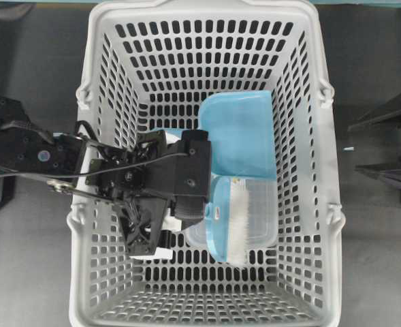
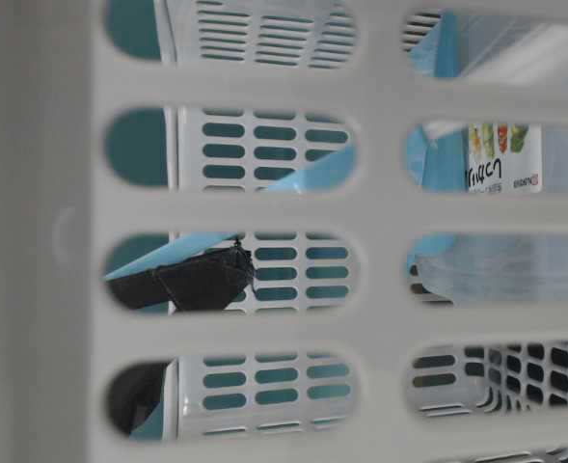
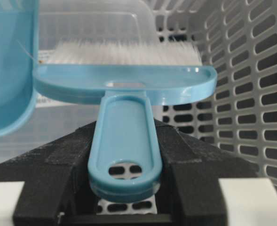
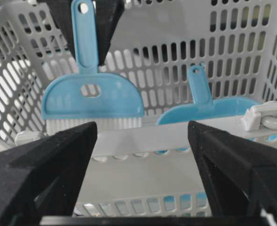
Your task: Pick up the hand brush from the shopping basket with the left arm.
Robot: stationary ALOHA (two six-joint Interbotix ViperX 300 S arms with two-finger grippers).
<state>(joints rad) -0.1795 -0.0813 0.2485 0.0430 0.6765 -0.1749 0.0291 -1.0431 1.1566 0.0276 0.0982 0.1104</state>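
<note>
The left gripper [image 3: 124, 188] is closed on the slim handle of the hand brush [image 3: 124, 84], its black fingers [image 3: 53, 165] pressing the handle from both sides, so the grasp step is judged complete; the brush sits inside the shopping basket [image 1: 91, 204], near the middle of its floor area, bristles toward the right wall, over a clear plastic container [image 1: 258, 225] and just beside the dustpan [image 1: 244, 133]. The right gripper [image 4: 143, 160] stands wide open outside the right wall, holding nothing; what remains is to raise the brush clear of the basket rim.
</note>
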